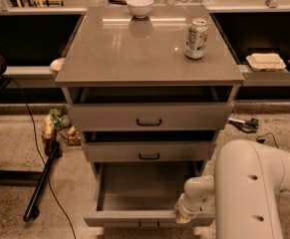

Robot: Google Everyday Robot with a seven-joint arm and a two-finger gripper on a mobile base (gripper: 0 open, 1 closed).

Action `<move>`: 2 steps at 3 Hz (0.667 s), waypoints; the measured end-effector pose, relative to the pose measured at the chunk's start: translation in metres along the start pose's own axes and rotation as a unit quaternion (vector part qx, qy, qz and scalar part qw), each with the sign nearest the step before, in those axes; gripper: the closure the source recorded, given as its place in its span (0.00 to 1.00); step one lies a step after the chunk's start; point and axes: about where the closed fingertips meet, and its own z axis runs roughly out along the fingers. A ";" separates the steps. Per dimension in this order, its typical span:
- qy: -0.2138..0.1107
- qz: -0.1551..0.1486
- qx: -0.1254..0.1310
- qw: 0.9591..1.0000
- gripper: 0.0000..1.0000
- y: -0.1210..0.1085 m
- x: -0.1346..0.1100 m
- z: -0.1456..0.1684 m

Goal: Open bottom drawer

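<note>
The bottom drawer (134, 217) is pulled far out of the grey-beige cabinet, showing its plain grey inside (144, 185). Its small dark pull handle (148, 225) sits at the lower edge of the view. My gripper (183, 214) is at the right end of the drawer's front edge, at the end of my white arm (249, 193). The middle drawer (149, 152) and the top drawer (149, 116) are each slightly out.
A white bowl (140, 6) and a soda can (196, 38) stand on the cabinet top (134, 49). A dark pole (42, 183) and small items (55, 126) lie on the floor at the left. Tools (244, 124) lie on the floor at the right.
</note>
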 end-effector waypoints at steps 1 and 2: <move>0.000 0.000 0.000 1.000 0.57 0.000 0.000 0.000; 0.000 0.000 0.000 1.000 0.36 0.000 0.000 0.000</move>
